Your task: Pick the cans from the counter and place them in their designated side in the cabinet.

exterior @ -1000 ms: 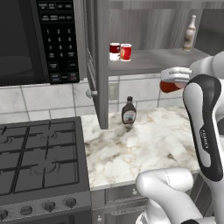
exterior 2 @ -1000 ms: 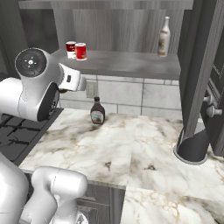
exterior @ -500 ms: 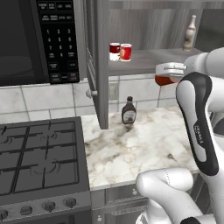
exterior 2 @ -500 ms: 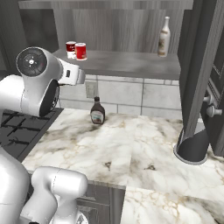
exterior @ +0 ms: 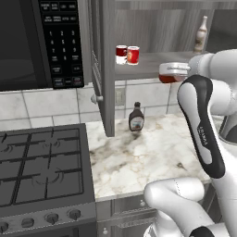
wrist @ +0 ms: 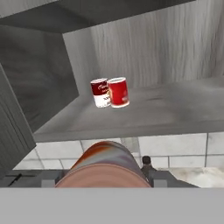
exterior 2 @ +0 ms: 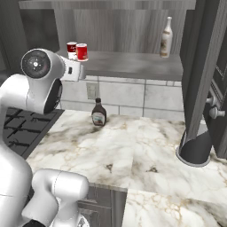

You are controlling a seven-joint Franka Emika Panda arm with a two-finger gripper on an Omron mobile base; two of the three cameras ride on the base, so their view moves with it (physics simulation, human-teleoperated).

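can [wrist: 118, 92] bright red | cabinet [wrist: 175, 39] grey wood-grain | counter [exterior: 139, 162] veined marble

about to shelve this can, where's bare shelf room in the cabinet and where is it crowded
The cabinet shelf is bare across its middle, from the two cans at its left end to the pale bottle at its right end. It is crowded only at the left, where the two cans stand together. The pincer holds a can just below the shelf's front edge.

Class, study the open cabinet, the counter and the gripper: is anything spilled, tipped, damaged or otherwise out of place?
Nothing stands out. Two cans stand upright, close together at the left end of the cabinet shelf. The sauce bottle stands upright on the counter. The gripper holds a third can level, nothing spilled.
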